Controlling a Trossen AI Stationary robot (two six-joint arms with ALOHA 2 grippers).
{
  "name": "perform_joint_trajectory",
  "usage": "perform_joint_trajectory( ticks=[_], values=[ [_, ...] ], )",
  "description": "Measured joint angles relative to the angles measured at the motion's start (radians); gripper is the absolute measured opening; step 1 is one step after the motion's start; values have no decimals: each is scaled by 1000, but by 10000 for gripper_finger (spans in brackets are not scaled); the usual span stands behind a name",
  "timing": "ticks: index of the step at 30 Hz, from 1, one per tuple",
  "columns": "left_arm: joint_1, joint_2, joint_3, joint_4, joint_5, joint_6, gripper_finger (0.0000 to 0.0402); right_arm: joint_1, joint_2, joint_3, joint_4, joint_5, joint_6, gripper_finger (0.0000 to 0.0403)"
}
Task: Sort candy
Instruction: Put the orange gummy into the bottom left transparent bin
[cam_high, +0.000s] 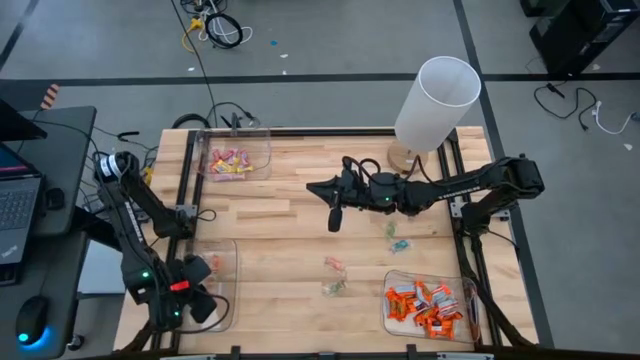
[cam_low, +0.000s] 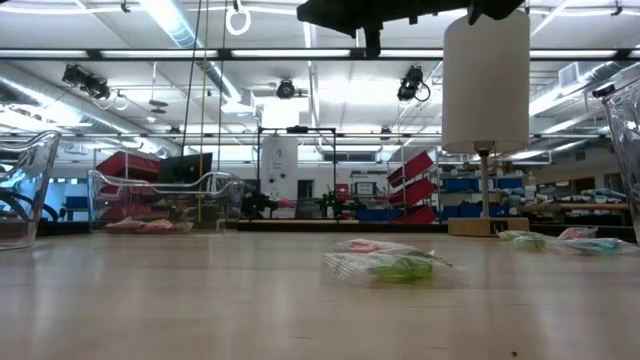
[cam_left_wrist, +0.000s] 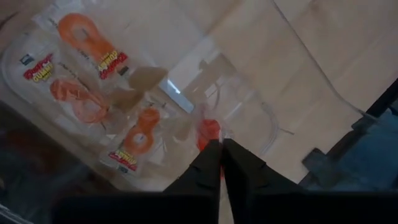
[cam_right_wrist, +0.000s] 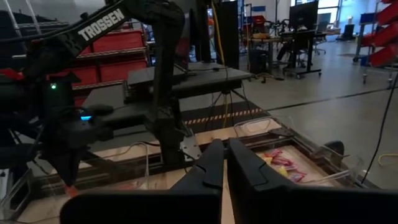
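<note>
Only the left wrist view shows what lies inside the clear bin (cam_high: 205, 285) at the lower left of the high view: three clear packets printed with orange rings (cam_left_wrist: 87, 38), and a small red-orange sweet (cam_left_wrist: 208, 129) right at the tips of the left gripper (cam_left_wrist: 221, 149), whose fingers are pressed nearly together; whether they pinch it cannot be told. The low view alone gives a close look at a loose candy (cam_low: 392, 264) on the table (cam_high: 280, 220): a pale wrapper with green and red. From above, the loose pale candies (cam_high: 335, 287) lie at centre right, pink and yellow ones (cam_high: 228, 160) fill the upper-left bin, and bright orange ones (cam_high: 425, 302) fill the lower-right bin. The right gripper (cam_high: 334, 219) hangs over mid-table, fingers pressed together on nothing, beside a white lamp (cam_high: 435, 100).
</note>
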Motion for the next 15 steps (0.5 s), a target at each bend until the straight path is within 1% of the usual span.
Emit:
perform_joint_trajectory(
  ticks=[4, 9, 12, 14, 15],
  values=[
    [1, 0, 0, 0, -6, -11, 55, 0, 0, 0, -8, -1, 9, 21],
    [4, 0, 0, -37, -6, -17, 118, 0, 0, 0, -29, -2, 19, 39],
    [17, -2, 0, -74, -6, -24, 150, 2, 0, 0, -39, -3, 16, 46],
    [26, -3, 0, -75, -13, -23, 164, 5, 0, 0, -63, -35, -15, 48],
    [31, -3, 0, -75, -21, -19, 168, 6, 0, 0, -84, -76, -39, 49]
  ],
)
